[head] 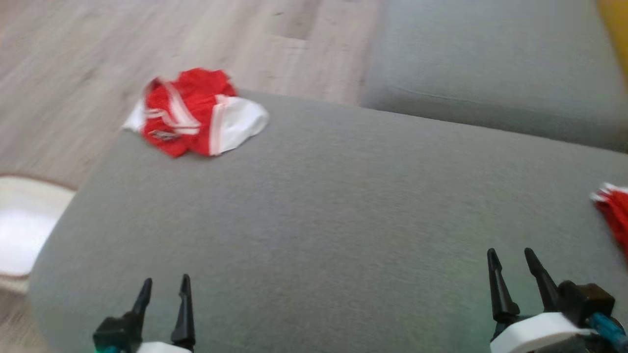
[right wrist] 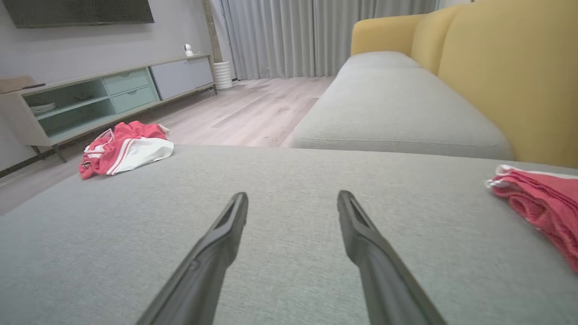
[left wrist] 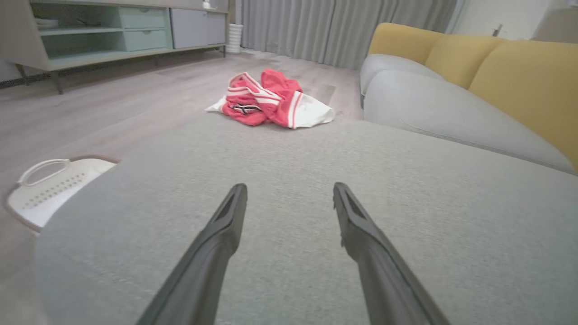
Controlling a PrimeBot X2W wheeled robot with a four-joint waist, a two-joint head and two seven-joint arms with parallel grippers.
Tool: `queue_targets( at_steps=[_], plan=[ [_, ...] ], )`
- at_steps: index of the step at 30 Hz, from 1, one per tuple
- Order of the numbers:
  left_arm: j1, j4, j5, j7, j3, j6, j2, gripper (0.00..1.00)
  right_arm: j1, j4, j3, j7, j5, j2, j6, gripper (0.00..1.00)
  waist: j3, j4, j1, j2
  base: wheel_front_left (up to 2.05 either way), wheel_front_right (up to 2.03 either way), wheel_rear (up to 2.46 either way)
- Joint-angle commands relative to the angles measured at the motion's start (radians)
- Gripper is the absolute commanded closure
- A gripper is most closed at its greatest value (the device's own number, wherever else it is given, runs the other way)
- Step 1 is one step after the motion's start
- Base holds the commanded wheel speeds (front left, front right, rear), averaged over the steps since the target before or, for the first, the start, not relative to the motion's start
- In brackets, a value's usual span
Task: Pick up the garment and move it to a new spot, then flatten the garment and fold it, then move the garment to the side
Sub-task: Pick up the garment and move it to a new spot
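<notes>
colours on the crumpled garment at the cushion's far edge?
The crumpled garment is red with white panels and white stripes. The left wrist view shows it best.

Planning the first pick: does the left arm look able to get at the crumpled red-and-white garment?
Probably yes: the left gripper is open and bare grey cushion lies between it and the crumpled garment at the far edge, a long reach.

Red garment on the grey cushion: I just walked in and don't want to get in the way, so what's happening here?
A two-armed robot faces the grey cushion, holding nothing. Its left tool and right tool are both open near the cushion's near edge. The crumpled red and white garment lies untouched at the far left corner. A second red cloth sits at the right edge, and a white basket stands on the floor to the left.
</notes>
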Motion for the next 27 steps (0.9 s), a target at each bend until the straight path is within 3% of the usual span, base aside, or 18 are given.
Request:
queue_targets(
  at_steps=[1, 8, 19, 23, 27],
  plan=[
    [-0.058, -0.042, 0.011, -0.005, 0.052, 0.009, 0.031, 0.00, -0.035, -0.027, 0.025, -0.017, 0.010, -0.007, 0.007, 0.00, 0.006, 0.118, 0.0000, 0.0000, 0.00, 0.00, 0.00],
    [-0.029, -0.090, 0.004, -0.018, 0.102, 0.044, 0.049, 0.00, -0.090, -0.013, 0.077, -0.017, 0.007, -0.007, 0.007, 0.00, 0.052, 0.193, 0.0000, 0.0000, 0.00, 0.00, 0.00],
    [0.032, -0.179, 0.020, -0.037, 0.178, 0.074, 0.048, 0.00, -0.178, 0.034, 0.139, -0.031, -0.005, -0.007, 0.007, 0.00, 0.086, 0.214, 0.0000, 0.0000, 0.00, 0.00, 0.00],
    [0.013, -0.219, 0.020, -0.009, 0.177, 0.052, 0.082, 0.00, -0.175, 0.019, 0.120, -0.046, -0.006, -0.007, 0.007, 0.00, 0.084, 0.214, 0.0000, 0.0000, 0.00, 0.00, 0.00],
    [-0.058, -0.290, 0.012, 0.055, 0.222, 0.038, 0.162, 0.00, -0.139, -0.011, 0.080, -0.046, -0.012, -0.007, 0.007, 0.00, 0.085, 0.218, 0.0000, 0.0000, 0.00, 0.00, 0.00]
  ],
)
